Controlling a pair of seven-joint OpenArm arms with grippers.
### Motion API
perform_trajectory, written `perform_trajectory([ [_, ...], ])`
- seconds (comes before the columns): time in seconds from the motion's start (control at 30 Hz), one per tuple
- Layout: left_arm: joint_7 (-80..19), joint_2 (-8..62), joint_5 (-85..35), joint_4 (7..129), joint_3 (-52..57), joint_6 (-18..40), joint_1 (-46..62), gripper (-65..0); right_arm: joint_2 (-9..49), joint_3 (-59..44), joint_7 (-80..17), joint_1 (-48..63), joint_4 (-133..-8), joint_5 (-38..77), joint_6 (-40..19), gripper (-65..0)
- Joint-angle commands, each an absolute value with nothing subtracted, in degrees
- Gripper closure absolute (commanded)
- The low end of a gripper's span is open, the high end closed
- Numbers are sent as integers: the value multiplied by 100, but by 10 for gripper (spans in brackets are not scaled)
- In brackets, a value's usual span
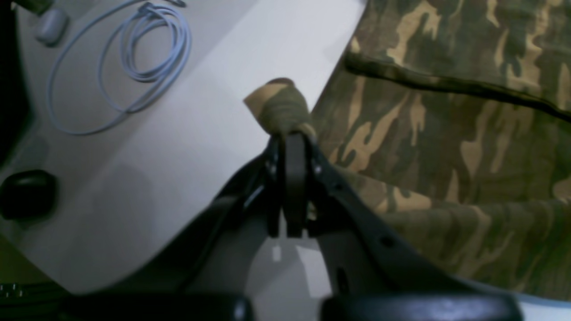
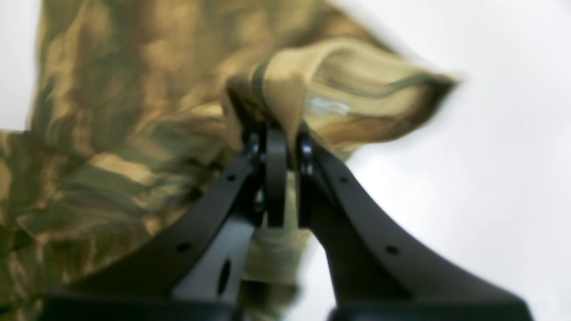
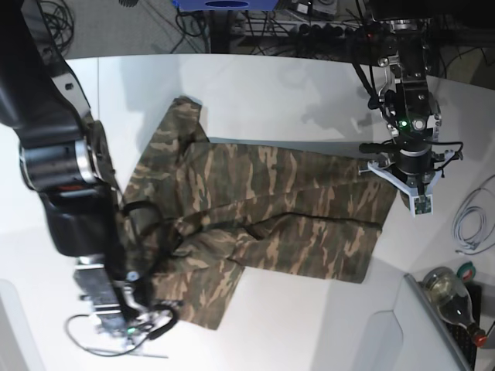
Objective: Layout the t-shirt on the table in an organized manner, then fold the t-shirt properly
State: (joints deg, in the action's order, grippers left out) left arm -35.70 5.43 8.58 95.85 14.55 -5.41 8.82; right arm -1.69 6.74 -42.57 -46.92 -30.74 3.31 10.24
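**Both grippers pinching opposite edges of the camouflage t-shirt**

Left wrist view: the left gripper [image 1: 292, 133] has its jaws closed tight on a small rolled tuft of the t-shirt [image 1: 446, 147], pulled clear of the main cloth. The rest of the garment lies flat on the table [image 1: 214, 111], with one layer folded over another along a dark hem line. This view also shows the coiled pale-blue cable [image 1: 134, 58] and a dark rounded object [image 1: 29, 194] beyond the table's edge.

Right wrist view: the right gripper [image 2: 287, 147] holds a bunched fold of tan and olive cloth, the jaws narrow with fabric between them; the frame is blurred, so the firmness of the grip cannot be told. A small pale label shows just beside the pinch, which suggests the neck region.

Base view: the whole layout appears only here. The t-shirt spreads across the middle of the table, rumpled and partly doubled over towards the near edge, one end under each arm. A bottle [image 3: 447, 291] stands off the near right corner.

Handling: the cloth looks light, soft and limp; it will sag and crease wherever unsupported. Hems, shoulder seams and corners likely give the surest hold, taken in pairs so the fabric stays taut.
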Motion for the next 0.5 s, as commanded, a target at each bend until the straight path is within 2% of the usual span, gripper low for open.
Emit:
perform_trajectory([
  [0.0, -3433, 585, 919, 9692, 1464, -576, 822, 0, -136, 725, -3978, -5042, -2862, 224, 1095, -135],
  [0.07, -3433, 593, 919, 9648, 1508, -576, 840, 0, -303, 936, -3837, -5191, -2492, 224, 1086, -317],
  [0.1, -3424, 611, 919, 9640, 1508, -576, 848, 0, -321, 1042, -3978, -5191, -2580, 224, 1086, -368],
  [0.17, -3415, 716, 919, 9613, 1508, -585, 884, 0, -277, 1086, -4479, -4954, -3134, 233, 1077, -357],
  [0.27, -3415, 752, 910, 9604, 1516, -585, 892, 0, 31, 505, -5376, -3873, -5420, 251, 1068, -312],
  [0.3, -3415, 769, 910, 9613, 1516, -585, 892, 0, 31, 251, -5604, -3407, -6290, 251, 1015, -315],
  [0.4, -3415, 840, 910, 9631, 1640, -585, 936, 0, 4, -295, -6158, -1886, -8892, 251, 347, -327],
  [0.47, -3415, 831, 910, 9622, 1675, -585, 945, 0, 4, -207, -6273, -1015, -9815, 251, -75, -323],
])
